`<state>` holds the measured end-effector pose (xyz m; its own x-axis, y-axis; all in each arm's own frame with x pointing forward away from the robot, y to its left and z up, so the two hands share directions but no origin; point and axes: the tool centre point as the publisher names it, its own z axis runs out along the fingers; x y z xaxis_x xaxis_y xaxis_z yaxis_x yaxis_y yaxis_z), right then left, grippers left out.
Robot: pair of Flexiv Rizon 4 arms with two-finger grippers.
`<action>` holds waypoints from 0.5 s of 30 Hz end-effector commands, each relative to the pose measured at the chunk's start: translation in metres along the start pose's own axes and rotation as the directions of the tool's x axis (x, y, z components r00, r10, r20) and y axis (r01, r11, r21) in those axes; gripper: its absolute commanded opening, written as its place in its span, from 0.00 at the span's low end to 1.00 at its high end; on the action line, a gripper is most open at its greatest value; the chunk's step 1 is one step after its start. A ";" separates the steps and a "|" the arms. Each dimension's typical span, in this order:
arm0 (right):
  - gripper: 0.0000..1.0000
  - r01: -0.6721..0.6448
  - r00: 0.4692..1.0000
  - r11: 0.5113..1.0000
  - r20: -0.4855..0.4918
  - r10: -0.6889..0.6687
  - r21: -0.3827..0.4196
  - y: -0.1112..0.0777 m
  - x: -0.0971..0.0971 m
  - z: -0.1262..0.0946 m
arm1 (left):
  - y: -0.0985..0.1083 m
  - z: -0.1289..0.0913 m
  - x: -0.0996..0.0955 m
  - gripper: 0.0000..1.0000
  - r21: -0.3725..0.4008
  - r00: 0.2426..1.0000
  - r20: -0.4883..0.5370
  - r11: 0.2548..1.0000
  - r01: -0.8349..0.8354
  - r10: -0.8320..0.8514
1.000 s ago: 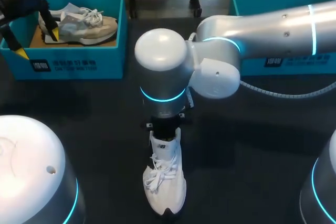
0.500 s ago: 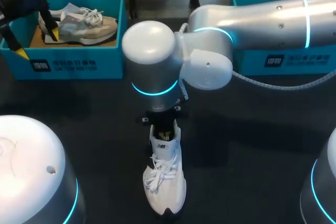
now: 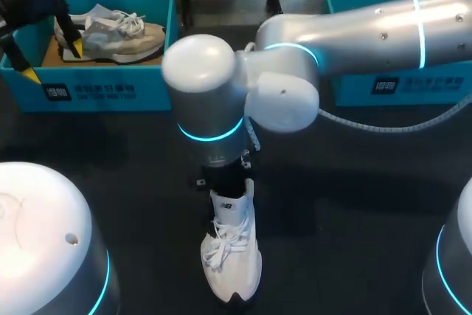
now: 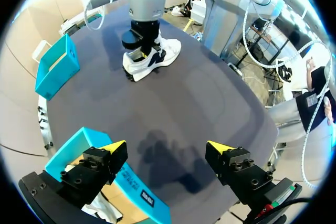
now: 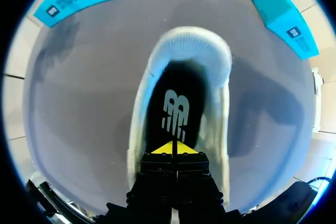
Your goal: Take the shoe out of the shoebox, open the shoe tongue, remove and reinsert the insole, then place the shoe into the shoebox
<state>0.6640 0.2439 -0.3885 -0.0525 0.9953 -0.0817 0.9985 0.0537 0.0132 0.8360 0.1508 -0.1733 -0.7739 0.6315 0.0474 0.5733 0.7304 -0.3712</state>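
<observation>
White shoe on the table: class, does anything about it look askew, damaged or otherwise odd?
Only the laces: they lie loose, splayed toward one side of the white shoe. The shoe stands upright on its sole, no damage visible, with the right gripper shut over its dark insole.
</observation>
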 end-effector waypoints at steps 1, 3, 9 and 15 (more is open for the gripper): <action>0.00 -0.268 0.963 0.963 -0.020 0.268 -0.005 -0.007 0.000 0.025 | 0.000 0.000 0.000 1.00 -0.004 1.000 -0.002 1.000 -0.001 0.001; 0.00 -0.265 0.964 0.964 -0.031 0.265 -0.010 -0.005 -0.002 0.030 | 0.000 0.000 0.000 1.00 -0.004 1.000 -0.002 1.000 -0.001 0.001; 0.00 -0.239 0.971 0.970 -0.034 0.237 -0.039 0.010 -0.008 0.020 | 0.000 0.000 0.000 1.00 -0.004 1.000 -0.002 1.000 -0.001 0.001; 0.00 -0.219 0.976 0.974 -0.018 0.219 -0.064 0.021 -0.013 -0.008 | 0.000 0.000 0.000 1.00 -0.004 1.000 -0.002 1.000 -0.001 0.001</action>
<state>0.6888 0.2345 -0.3938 -0.0250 0.9975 -0.0659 0.9973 0.0294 0.0671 0.8360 0.1508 -0.1733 -0.7739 0.6315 0.0474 0.5733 0.7304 -0.3712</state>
